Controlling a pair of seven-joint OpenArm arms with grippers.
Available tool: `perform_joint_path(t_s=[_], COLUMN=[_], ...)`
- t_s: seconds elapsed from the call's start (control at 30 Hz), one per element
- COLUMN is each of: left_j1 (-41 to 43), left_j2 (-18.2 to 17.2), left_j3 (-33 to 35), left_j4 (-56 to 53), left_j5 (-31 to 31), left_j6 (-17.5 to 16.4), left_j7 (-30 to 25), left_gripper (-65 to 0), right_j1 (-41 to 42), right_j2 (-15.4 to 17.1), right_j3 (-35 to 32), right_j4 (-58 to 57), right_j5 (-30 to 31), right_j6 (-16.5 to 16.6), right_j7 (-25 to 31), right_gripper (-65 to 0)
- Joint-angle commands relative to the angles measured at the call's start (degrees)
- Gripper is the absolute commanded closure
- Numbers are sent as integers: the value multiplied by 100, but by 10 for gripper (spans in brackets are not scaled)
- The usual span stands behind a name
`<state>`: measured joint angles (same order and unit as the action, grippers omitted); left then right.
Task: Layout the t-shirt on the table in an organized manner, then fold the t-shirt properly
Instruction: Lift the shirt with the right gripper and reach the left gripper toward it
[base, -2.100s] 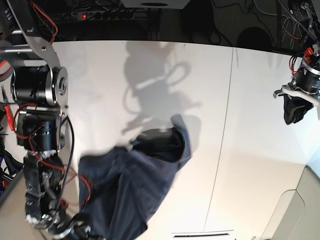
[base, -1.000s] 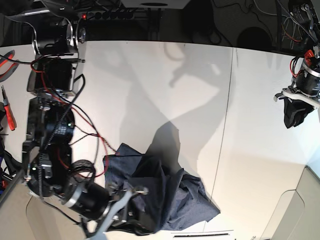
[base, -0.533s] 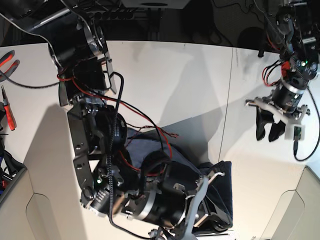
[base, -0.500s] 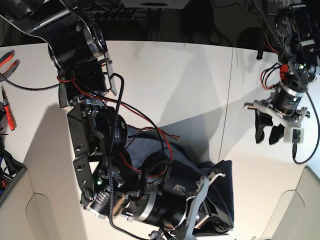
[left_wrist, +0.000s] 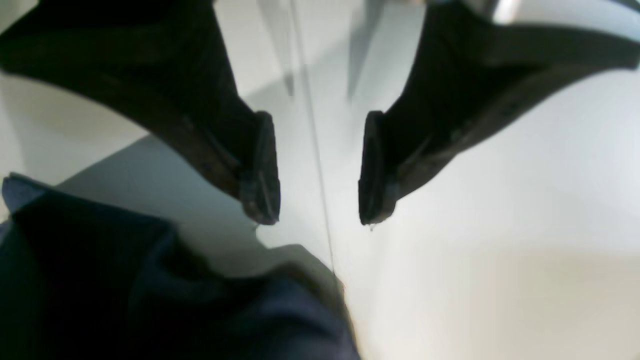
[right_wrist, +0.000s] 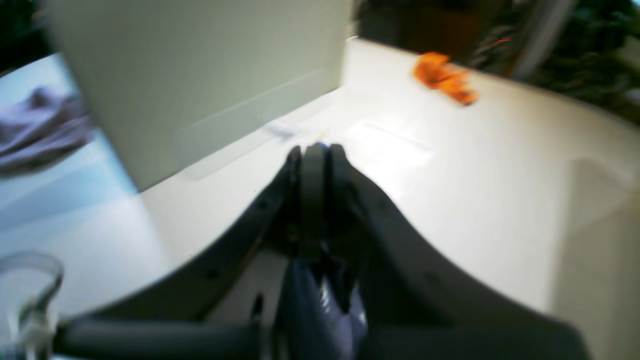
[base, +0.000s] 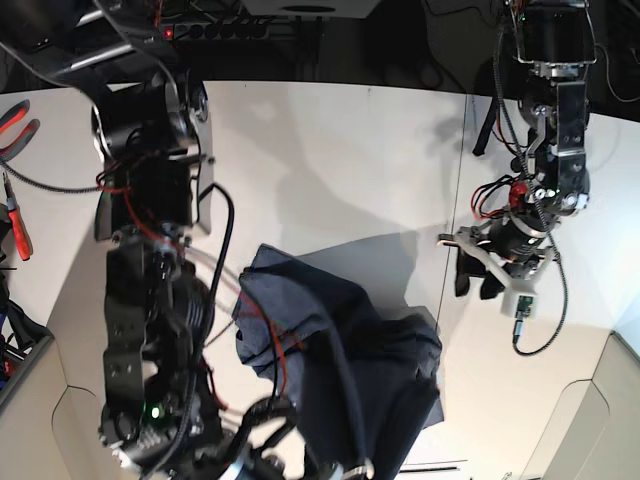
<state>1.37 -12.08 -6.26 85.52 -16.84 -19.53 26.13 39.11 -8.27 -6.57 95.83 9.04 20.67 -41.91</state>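
Looking down through the left wrist camera, the left end effector (left_wrist: 317, 172) hangs above the white tabletop (left_wrist: 500, 225) with its two dark fingers (left_wrist: 260, 170) clearly apart and nothing between them. A thin seam line in the tabletop runs straight through the gap. The t-shirt (left_wrist: 150, 295), a dark navy heap, fills the lower left corner of this view, its edge lying just below the fingertips and apart from them.

From the right wrist camera, which is blurred, the right end effector (right_wrist: 315, 150) has its fingers pressed together at the tips. A fold of dark blue cloth shows low down between the finger bases; whether it is pinched there cannot be told. Pale tabletop (right_wrist: 450, 165) lies beyond, with a small orange object (right_wrist: 442, 77) near its far edge.

In the base view, the right arm (base: 150, 300) reaches down the left side, bent at several joints, its lower end sunk out of sight at the bottom edge beside the t-shirt (base: 340, 360). The shirt sits bunched and crumpled on the tabletop (base: 320, 160), near the front edge and left of the seam. The left arm (base: 550, 120) comes down from the top right, its wrist angled downward, and its end effector (base: 480, 275) hovers with spread fingers right at the seam, near the shirt's right edge.
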Motion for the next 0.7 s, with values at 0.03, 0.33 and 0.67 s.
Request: perform_joint_path(t_s=[0.03, 0.33, 0.67], left_j1=[-109, -319, -966], left_j2=[-24, 507, 1340], left_j3=[177, 1228, 1532], left_j4=[22, 22, -625], left_j5=[-286, 24, 424], left_j6=[-238, -317, 219], left_j7=[-83, -129, -236], left_gripper=[-295, -295, -295], right_j1=[345, 496, 498], right_j2=[-33, -35, -35], right_j3=[46, 46, 46], right_j4=[-111, -1029, -1056], right_j5=[-155, -243, -245], right_j6=[-111, -125, -125], right_j7=[223, 264, 271], right_gripper=[0, 0, 0])
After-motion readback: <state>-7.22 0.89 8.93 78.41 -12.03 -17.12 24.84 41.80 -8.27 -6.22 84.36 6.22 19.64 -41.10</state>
